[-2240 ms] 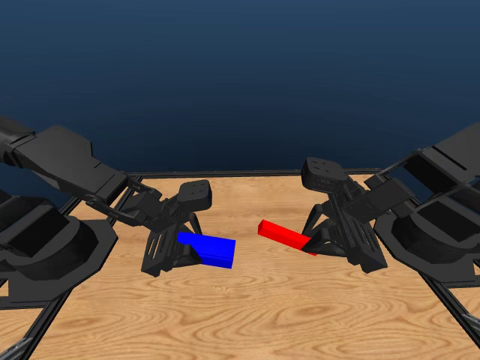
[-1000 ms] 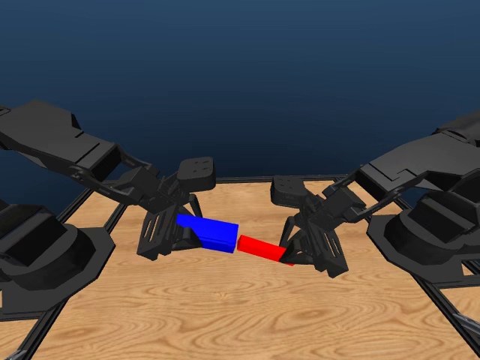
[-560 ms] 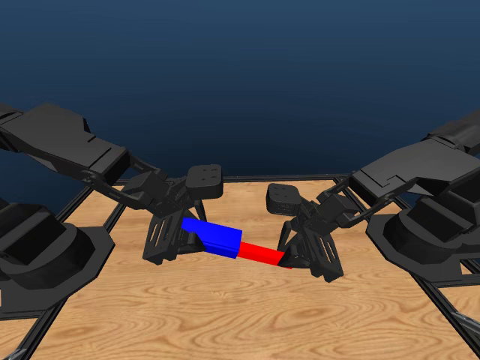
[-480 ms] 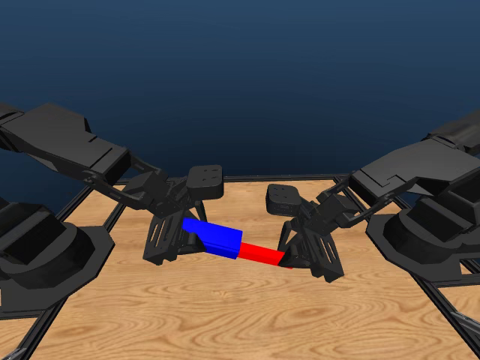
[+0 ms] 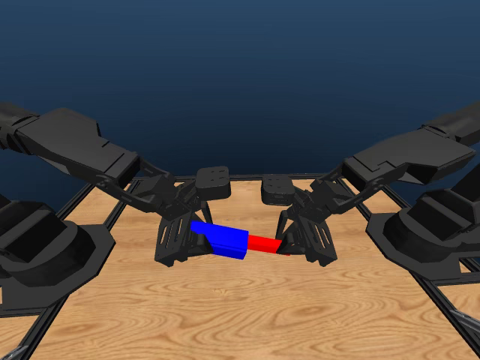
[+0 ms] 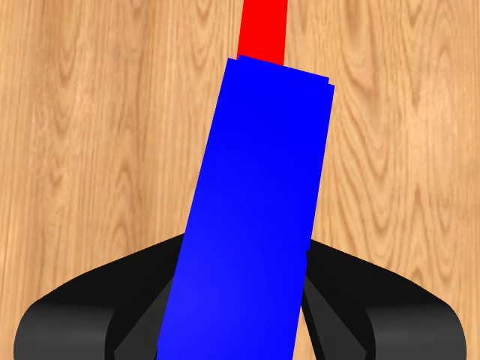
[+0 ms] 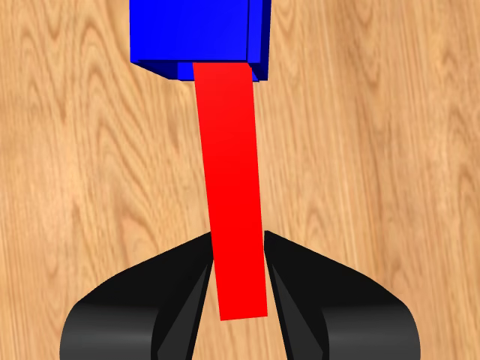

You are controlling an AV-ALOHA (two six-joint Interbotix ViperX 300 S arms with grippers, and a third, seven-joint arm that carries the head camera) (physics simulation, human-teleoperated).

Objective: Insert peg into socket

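Above the table's middle, the blue socket [image 5: 220,239] is held by my left gripper [image 5: 193,234], which is shut on its rear end. The red peg [image 5: 263,243] is clamped in my right gripper [image 5: 286,244] and its free end is inside the socket's open face. In the left wrist view the socket [image 6: 251,217] fills the space between my jaws, with the peg [image 6: 262,30] sticking out beyond its far end. In the right wrist view the peg [image 7: 232,187] runs from between my jaws into the socket [image 7: 199,34].
The wooden table [image 5: 240,315] lies below both grippers, framed by a dark metal rail [image 5: 450,307]. The two arms' bases stand at the left [image 5: 45,247] and right [image 5: 435,240] sides.
Both grippers came toward each other. The peg, at first apart from the socket, met its open face and slid in, so less red shows now. The head camera shifted slightly.
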